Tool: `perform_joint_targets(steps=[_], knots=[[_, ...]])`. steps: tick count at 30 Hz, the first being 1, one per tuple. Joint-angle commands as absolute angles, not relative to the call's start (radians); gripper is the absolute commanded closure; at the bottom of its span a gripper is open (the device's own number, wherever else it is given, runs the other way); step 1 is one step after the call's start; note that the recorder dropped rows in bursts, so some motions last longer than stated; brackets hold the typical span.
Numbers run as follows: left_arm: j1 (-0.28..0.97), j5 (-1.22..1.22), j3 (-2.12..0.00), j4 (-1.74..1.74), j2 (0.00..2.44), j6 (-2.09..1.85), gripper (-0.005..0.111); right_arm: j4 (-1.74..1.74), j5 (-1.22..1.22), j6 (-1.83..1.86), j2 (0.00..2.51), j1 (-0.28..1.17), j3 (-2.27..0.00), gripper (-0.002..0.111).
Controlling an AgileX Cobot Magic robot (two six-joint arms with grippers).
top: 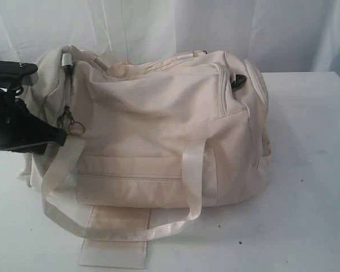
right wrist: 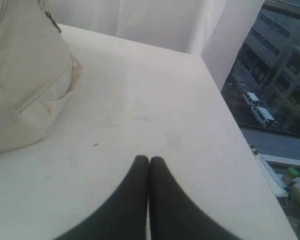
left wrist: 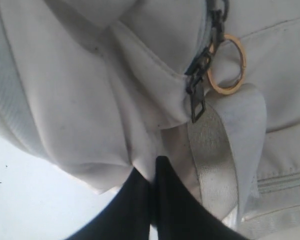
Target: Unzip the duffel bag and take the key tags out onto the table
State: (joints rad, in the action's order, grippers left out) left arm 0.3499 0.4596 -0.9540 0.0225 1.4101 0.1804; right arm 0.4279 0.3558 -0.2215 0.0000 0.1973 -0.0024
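Observation:
The cream duffel bag (top: 158, 124) lies on the white table (top: 306, 170) with its zips shut. The key tags are hidden. My left gripper (top: 63, 136) is at the bag's left end, just below a metal ring zipper pull (top: 75, 126). In the left wrist view this gripper (left wrist: 152, 167) is shut, its tips pinching a fold of the duffel bag's fabric (left wrist: 75, 100) below the ring (left wrist: 227, 65) and a dark pull tab (left wrist: 197, 107). My right gripper (right wrist: 149, 159) is shut and holds nothing. It hangs over the bare table (right wrist: 155, 100), off the other end of the duffel bag (right wrist: 25, 75).
A pale webbing strap (top: 62, 218) with a flat pad (top: 116, 238) trails over the table in front of the bag. White curtains (top: 175, 28) hang behind. In the right wrist view the table's edge (right wrist: 240, 135) runs beside a window onto a street.

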Motion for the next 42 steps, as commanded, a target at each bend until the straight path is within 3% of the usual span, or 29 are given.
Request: perform_joint_targets(steps=[1,4,16,21,28,33,37,42], knots=[[0.35,0.486,-0.945,0.0,1.395,0.18,0.107,0.442,0.34,-0.212,0.0,0.198,0.0,0.108],[0.35,0.488,-0.945,-0.032,1.395,0.147,0.107,0.444,0.291,-0.212,0.0,0.198,0.0,0.108],[0.35,0.488,-0.943,-0.054,1.346,0.109,0.107,0.394,-0.501,-0.273,0.0,0.198,0.0,0.108],[0.35,0.488,-0.943,-0.054,1.346,0.109,0.107,0.332,-0.661,-0.406,0.0,0.198,0.0,0.108],[0.35,0.488,-0.943,-0.052,1.346,0.109,0.107,0.038,-0.091,-0.534,0.032,0.198,-0.132,0.108],[0.35,0.486,-0.943,-0.052,1.346,0.109,0.107,0.038,0.097,-0.508,0.325,0.202,-0.332,0.108],[0.35,0.486,-0.943,-0.052,1.346,0.109,0.107,-0.033,0.29,-0.229,0.636,0.263,-0.563,0.108],[0.35,0.48,-0.943,-0.052,1.346,0.104,0.107,-0.482,0.557,0.433,0.968,0.381,-0.827,0.108]])
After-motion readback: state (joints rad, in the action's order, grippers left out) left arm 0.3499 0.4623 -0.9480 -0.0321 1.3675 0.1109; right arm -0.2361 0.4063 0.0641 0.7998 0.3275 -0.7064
